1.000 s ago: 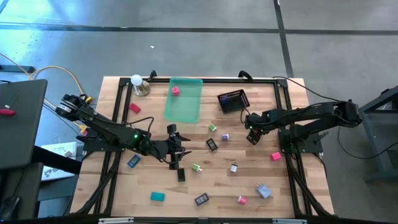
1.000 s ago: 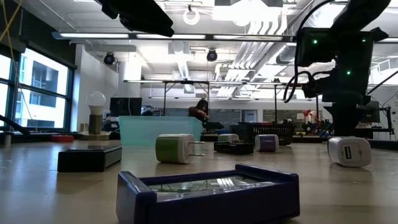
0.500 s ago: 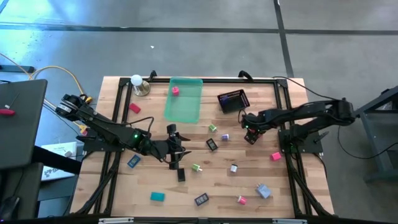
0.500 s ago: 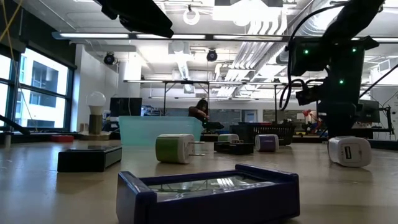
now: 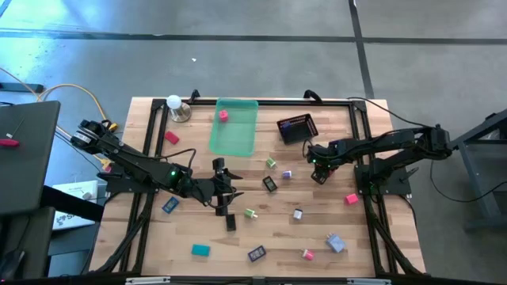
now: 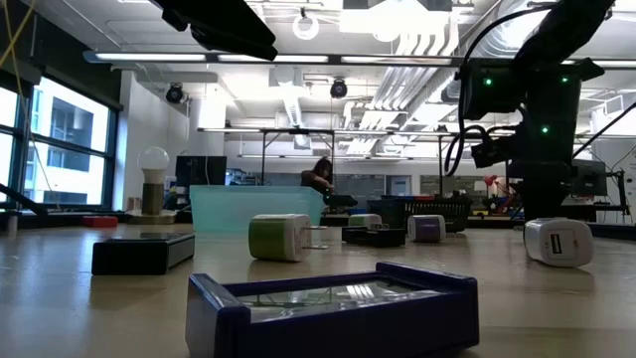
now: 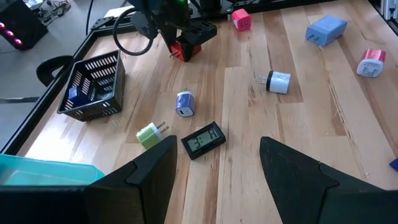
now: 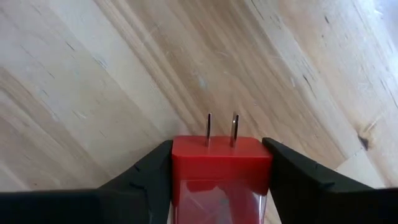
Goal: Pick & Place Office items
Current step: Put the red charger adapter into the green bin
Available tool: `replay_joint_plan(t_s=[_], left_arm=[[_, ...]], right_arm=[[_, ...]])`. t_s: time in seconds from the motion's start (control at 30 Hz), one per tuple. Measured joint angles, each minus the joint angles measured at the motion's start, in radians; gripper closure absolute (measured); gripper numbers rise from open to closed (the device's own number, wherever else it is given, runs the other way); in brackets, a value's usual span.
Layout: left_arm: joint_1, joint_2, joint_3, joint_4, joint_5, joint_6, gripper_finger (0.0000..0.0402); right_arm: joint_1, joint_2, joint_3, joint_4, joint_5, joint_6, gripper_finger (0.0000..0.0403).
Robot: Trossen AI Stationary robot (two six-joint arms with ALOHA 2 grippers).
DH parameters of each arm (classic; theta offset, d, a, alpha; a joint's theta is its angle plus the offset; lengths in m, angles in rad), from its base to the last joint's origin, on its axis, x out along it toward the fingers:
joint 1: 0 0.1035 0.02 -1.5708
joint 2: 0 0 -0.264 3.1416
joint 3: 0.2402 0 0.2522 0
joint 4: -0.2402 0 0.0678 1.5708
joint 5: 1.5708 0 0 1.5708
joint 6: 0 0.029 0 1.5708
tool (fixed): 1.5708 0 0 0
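Right gripper (image 8: 217, 180) is clamped on the red plug (image 8: 221, 168) just below the black mesh basket (image 5: 296, 127), prongs pointing straight ahead between its fingers. Left gripper (image 7: 214, 168) hangs open, farther off from that basket.

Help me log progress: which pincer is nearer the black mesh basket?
Right. The right pincer sits just in front of the basket, gripping a red plug; the left pincer hovers farther away, mid-table.
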Motion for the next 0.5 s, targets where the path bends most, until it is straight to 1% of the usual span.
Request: replay_joint_plan(t_s=[0.17,0.33,0.4,0.5], left_arm=[[0.000,0.000,0.000,-0.001,0.000,0.000,0.0181],[0.000,0.016,0.000,-0.005,0.000,-0.019,0.0181],[0.000,0.036,0.000,-0.005,0.000,-0.014,0.0181],[0.006,0.072,0.000,0.021,0.001,-0.010,0.0181]], right_arm=[[0.036,-0.028,0.015,-0.006,0.009,0.005,0.0204],[0.122,-0.075,0.070,0.008,0.025,0.035,0.0204],[0.170,-0.090,0.094,0.057,0.028,0.041,0.0204],[0.250,-0.109,0.125,0.178,0.048,0.025,0.0204]])
